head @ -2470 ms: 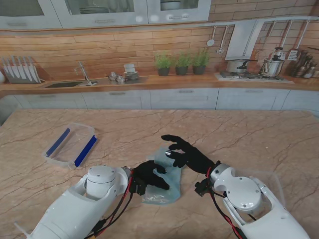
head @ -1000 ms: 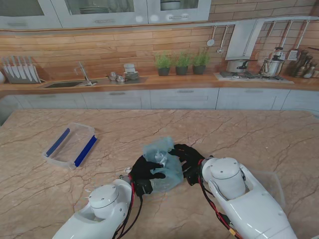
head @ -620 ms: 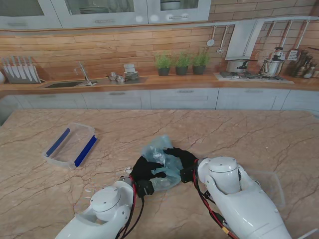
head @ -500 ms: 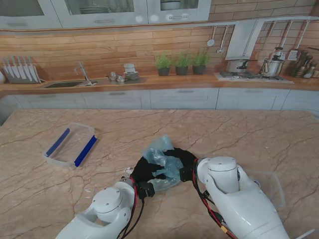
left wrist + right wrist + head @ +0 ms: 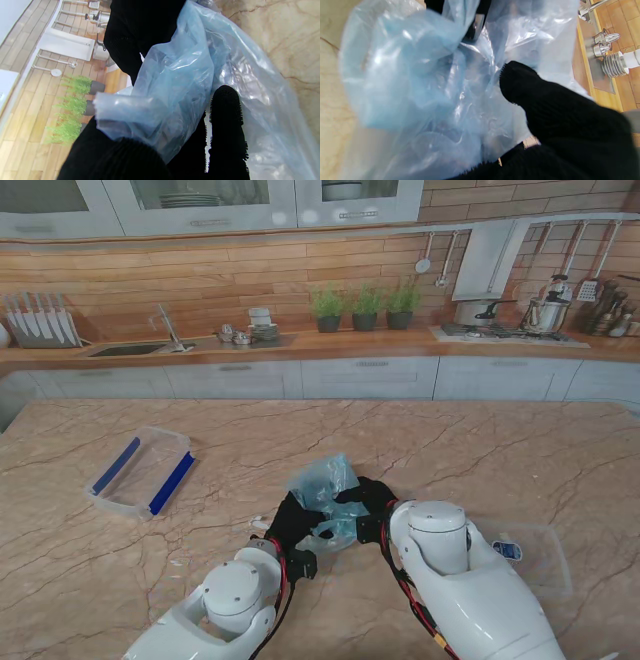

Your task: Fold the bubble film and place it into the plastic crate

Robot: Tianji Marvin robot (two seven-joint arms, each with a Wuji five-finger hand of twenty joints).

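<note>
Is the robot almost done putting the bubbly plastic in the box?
Not yet. The bubble film is already gathered into a bunch instead of lying flat. Right now the left hand and the right hand both grip it, one on each side. What is left: neatening the fold, then carrying it over to the plastic crate, which sits off to the left.

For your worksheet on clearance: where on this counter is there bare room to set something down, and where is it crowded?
Bare marble lies between the plastic crate and the bubble film, across the far half of the table, and on the right side. It is crowded near me: left hand and right hand clutch the film, with a clear lid beside the right arm.
</note>
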